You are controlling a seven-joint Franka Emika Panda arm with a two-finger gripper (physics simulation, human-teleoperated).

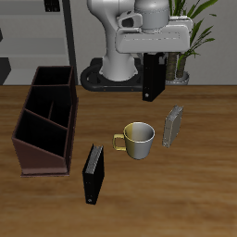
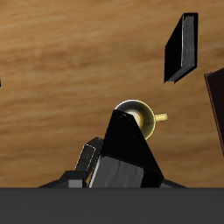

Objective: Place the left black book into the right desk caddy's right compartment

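My gripper is shut on the left black book and holds it upright, well above the table near its back. In the wrist view this book fills the near field, above the mug. The right desk caddy, a dark reddish-brown open box with inner dividers, stands on the table far from the gripper; only its edge shows in the wrist view. Its compartments look empty.
A second black book stands near the table's front edge; it also shows in the wrist view. A white mug with a yellow handle sits mid-table, with a grey book standing beside it. A potted plant is at the back.
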